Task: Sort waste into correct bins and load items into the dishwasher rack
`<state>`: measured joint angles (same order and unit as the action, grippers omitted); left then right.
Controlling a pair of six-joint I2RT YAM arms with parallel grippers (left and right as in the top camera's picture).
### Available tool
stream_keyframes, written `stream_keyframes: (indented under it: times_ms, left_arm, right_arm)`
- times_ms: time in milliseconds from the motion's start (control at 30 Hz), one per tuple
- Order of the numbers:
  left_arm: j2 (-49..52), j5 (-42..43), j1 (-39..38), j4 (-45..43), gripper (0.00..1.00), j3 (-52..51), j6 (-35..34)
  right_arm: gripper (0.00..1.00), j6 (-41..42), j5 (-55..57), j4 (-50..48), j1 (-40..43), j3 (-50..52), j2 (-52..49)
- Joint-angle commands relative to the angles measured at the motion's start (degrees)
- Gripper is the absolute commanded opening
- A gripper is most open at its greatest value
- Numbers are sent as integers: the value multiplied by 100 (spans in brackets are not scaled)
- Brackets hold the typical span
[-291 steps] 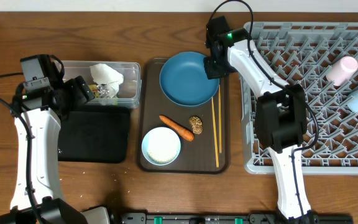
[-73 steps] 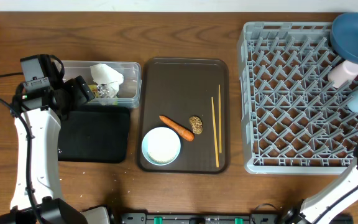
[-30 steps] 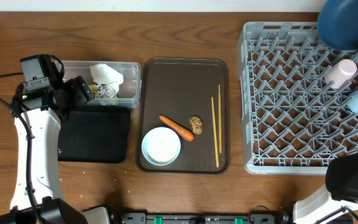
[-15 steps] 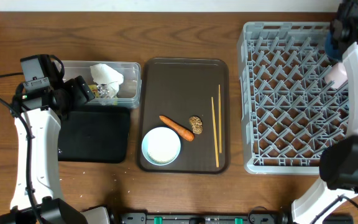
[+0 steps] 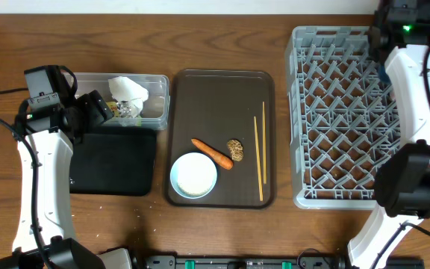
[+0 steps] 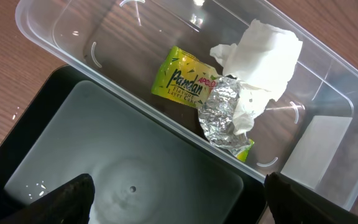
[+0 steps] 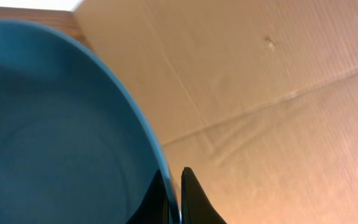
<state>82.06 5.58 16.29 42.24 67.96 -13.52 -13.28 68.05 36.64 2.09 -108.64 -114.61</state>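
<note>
The right gripper (image 7: 174,198) clamps its jaws on the rim of the large dark blue bowl (image 7: 42,137), above the far right corner of the dishwasher rack (image 5: 334,112). In the right wrist view the bowl's hollow faces the camera and its rim sweeps in a curve from top left down to the fingertips, with plain cardboard behind it. From overhead the right arm hides nearly all of the bowl.

At the left of the table (image 5: 215,37), the left gripper (image 6: 185,199) hovers with its jaws wide apart and holding nothing, over the edge where the clear plastic tub (image 6: 328,149) meets the black tray (image 6: 123,180). The tub holds the crumpled white napkin (image 6: 263,53), the crumpled foil (image 6: 224,112) and the yellow-green snack wrapper (image 6: 182,78), which lies slantwise under them.

On the dark brown serving tray (image 5: 215,90), the two chopsticks (image 5: 260,157) lie side by side near its right edge, their length running parallel to that edge. The carrot (image 5: 211,153) lies diagonally at the centre, its lower right end just beside the brown food piece (image 5: 235,149). The pale blue bowl (image 5: 193,175) sits upright at the near left corner of the serving tray, white inside.
</note>
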Motion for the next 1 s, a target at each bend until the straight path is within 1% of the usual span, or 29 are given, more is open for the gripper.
stream_keyframes:
  times_ms: [0, 167, 433, 533, 700, 900, 967]
  left_arm:
    - [-42, -48, 17, 11, 88, 31, -50]
    - [-42, -48, 17, 2, 88, 31, -50]
    - [-42, -48, 17, -76, 88, 31, -52]
    - [-42, -50, 17, -79, 88, 31, -52]
    - [-42, -50, 17, -140, 88, 31, -57]
    - [-42, -50, 17, -179, 88, 31, -181]
    - [-42, -50, 17, -179, 88, 31, -179]
  right_arm:
    - [1, -710, -284, -153, -243, -28, 33]
    - [1, -1320, -933, -210, -396, -28, 24]
    - [2, -1738, -1178, -326, -431, -24, 11]
    - [1, -2208, -1246, -577, -431, 66, 9]
    - [1, -3154, -1263, -1440, -448, 470, 9]
    - [1, -4957, -1239, -3136, -455, 1266, 9]
    - [1, -5123, -1237, -3399, -468, 1399, 11]
